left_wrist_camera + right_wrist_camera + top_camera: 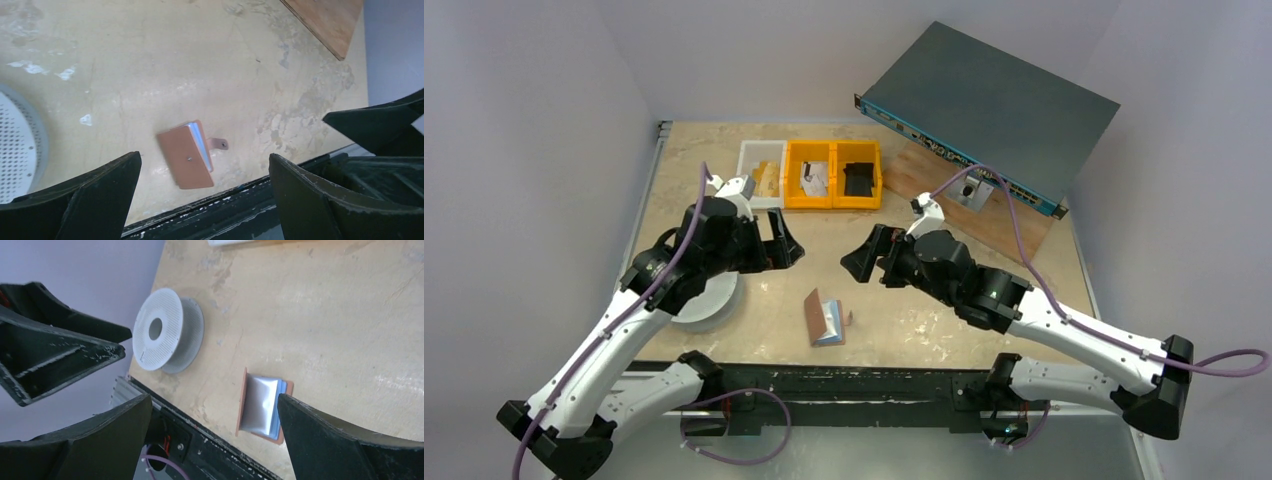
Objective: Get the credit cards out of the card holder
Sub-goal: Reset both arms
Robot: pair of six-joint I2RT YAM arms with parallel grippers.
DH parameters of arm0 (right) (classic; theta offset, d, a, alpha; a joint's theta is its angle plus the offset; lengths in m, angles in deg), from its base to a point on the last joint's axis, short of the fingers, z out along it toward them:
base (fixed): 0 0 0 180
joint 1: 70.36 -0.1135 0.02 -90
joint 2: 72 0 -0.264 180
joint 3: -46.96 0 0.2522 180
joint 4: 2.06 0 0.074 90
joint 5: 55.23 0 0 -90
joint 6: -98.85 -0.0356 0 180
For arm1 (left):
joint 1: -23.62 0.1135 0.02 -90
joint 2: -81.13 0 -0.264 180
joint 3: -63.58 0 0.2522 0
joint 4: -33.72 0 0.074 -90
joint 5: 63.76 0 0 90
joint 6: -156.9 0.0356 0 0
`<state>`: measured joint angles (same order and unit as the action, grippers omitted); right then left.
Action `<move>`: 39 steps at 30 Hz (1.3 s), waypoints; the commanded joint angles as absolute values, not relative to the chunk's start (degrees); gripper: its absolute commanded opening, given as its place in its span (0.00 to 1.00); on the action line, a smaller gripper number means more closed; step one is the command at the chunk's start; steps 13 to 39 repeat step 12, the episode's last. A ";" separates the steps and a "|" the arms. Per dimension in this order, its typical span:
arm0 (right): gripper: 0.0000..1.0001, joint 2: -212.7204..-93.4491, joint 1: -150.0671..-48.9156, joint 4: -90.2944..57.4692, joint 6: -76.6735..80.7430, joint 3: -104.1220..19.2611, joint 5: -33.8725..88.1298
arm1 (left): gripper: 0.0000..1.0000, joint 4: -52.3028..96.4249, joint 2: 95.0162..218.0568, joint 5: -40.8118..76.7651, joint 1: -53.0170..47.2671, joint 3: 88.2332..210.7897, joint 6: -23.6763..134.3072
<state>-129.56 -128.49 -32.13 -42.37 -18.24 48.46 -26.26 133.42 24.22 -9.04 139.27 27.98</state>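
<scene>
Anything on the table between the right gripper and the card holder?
Nothing: only bare tabletop separates the right gripper from the card holder, as the top view shows.

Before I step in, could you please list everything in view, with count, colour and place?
card holder: one, pinkish-tan, part open, near table edge between the arms
credit cards: count unclear, pale blue edges, inside the card holder
reel: one, white, perforated, left side beneath the left arm
yellow bins: two, yellow, far centre
white bin: one, white, left of the yellow bins
rack unit: one, dark grey, far right, on a wooden board
table: one, tan, beneath everything
left arm: one, black and white, jaws open
right arm: one, black and white, jaws open
</scene>
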 commanded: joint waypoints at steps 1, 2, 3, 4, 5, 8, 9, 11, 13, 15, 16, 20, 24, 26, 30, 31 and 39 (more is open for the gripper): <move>0.99 -127.37 -128.73 -30.66 -40.12 -21.43 54.75 | 1.00 -31.79 131.39 30.89 -8.37 142.10 32.27; 0.99 -127.18 -128.73 -30.46 -40.09 -21.65 55.31 | 1.00 -32.01 130.93 31.24 -8.32 142.07 32.52; 0.99 -127.05 -128.70 -30.45 -39.95 -21.76 55.79 | 1.00 -32.14 130.59 31.44 -8.29 142.04 32.87; 0.99 -126.96 -128.74 -30.48 -39.79 -21.85 56.18 | 1.00 -32.47 130.47 31.80 -8.27 142.14 33.08; 0.99 -126.96 -128.73 -30.60 -39.73 -21.94 56.62 | 1.00 -32.72 130.36 32.12 -8.21 142.12 33.26; 0.99 -127.02 -128.72 -31.09 -39.67 -21.93 57.17 | 1.00 -32.69 129.99 32.31 -8.18 141.80 34.00; 0.99 -126.95 -128.75 -31.16 -39.79 -21.83 57.16 | 1.00 -32.66 129.86 32.19 -8.16 141.73 34.18; 0.99 -126.81 -128.68 -31.16 -39.93 -21.60 57.27 | 1.00 -32.64 129.60 32.03 -8.17 141.56 34.32; 0.99 -126.77 -128.72 -31.17 -39.91 -21.53 57.35 | 1.00 -32.29 129.23 32.06 -8.17 141.27 34.16; 0.99 -126.77 -128.72 -31.17 -39.91 -21.53 57.35 | 1.00 -32.29 129.23 32.06 -8.17 141.27 34.16; 0.99 -126.77 -128.72 -31.17 -39.91 -21.53 57.35 | 1.00 -32.29 129.23 32.06 -8.17 141.27 34.16; 0.99 -126.77 -128.72 -31.17 -39.91 -21.53 57.35 | 1.00 -32.29 129.23 32.06 -8.17 141.27 34.16; 0.99 -126.77 -128.72 -31.17 -39.91 -21.53 57.35 | 1.00 -32.29 129.23 32.06 -8.17 141.27 34.16; 0.99 -126.77 -128.72 -31.17 -39.91 -21.53 57.35 | 1.00 -32.29 129.23 32.06 -8.17 141.27 34.16; 0.99 -126.77 -128.72 -31.17 -39.91 -21.53 57.35 | 1.00 -32.29 129.23 32.06 -8.17 141.27 34.16; 0.99 -126.77 -128.72 -31.17 -39.91 -21.53 57.35 | 1.00 -32.29 129.23 32.06 -8.17 141.27 34.16; 0.99 -126.77 -128.72 -31.17 -39.91 -21.53 57.35 | 1.00 -32.29 129.23 32.06 -8.17 141.27 34.16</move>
